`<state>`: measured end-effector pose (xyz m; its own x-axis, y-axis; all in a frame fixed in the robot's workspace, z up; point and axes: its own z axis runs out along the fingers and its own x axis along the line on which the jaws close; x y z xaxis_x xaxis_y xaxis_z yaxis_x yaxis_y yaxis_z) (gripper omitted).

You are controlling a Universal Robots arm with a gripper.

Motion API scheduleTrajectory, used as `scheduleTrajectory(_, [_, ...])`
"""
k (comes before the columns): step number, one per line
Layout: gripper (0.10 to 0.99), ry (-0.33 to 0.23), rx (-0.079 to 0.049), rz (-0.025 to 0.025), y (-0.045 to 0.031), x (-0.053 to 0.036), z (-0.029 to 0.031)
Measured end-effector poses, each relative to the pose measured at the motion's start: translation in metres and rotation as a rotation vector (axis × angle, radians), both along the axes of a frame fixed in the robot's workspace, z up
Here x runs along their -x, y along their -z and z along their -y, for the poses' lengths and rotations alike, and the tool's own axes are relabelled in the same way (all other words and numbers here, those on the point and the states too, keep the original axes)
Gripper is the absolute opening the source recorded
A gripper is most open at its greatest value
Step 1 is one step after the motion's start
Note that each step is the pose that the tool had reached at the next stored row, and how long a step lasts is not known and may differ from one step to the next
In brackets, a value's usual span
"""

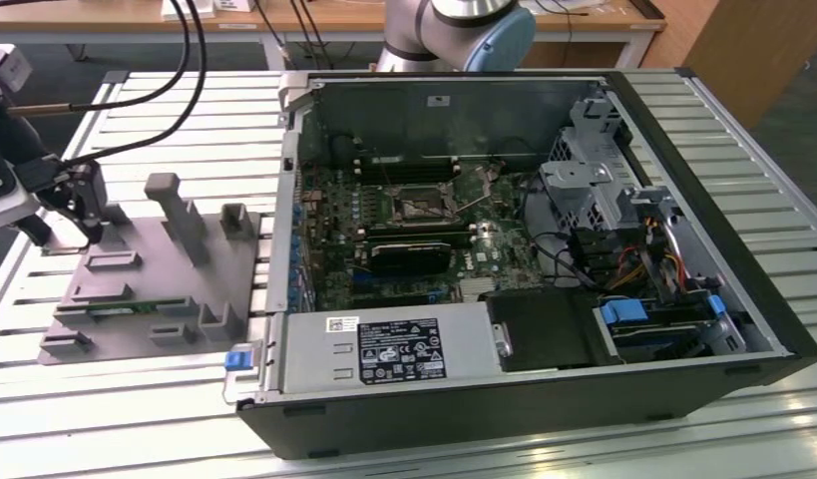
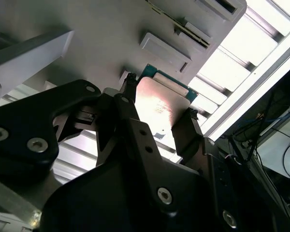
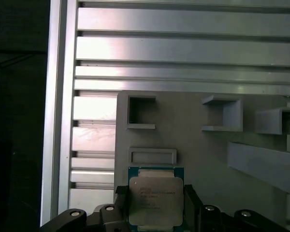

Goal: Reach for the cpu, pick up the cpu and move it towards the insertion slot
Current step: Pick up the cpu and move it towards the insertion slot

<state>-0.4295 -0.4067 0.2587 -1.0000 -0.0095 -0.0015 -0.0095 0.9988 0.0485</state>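
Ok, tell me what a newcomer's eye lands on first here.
The open computer case with its motherboard dominates the exterior view's centre and right. At that view's left, over the grey fixture, the gripper grips the cpu, silvery in the first wrist view.

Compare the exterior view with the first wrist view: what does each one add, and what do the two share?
Exterior view: the open computer case, with the insertion slot on its board, well to the exterior view's right of the claw. First wrist view: the cpu, silvery top facing up, held between the claw's fingers. Shared: the claw, the grey fixture beneath it, and the slatted metal table.
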Motion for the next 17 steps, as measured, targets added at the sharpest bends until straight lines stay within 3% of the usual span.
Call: scheduleTrajectory(17, [0.541,0.000,0.000,-0.0001,-0.0097,0.0000,-0.0001])
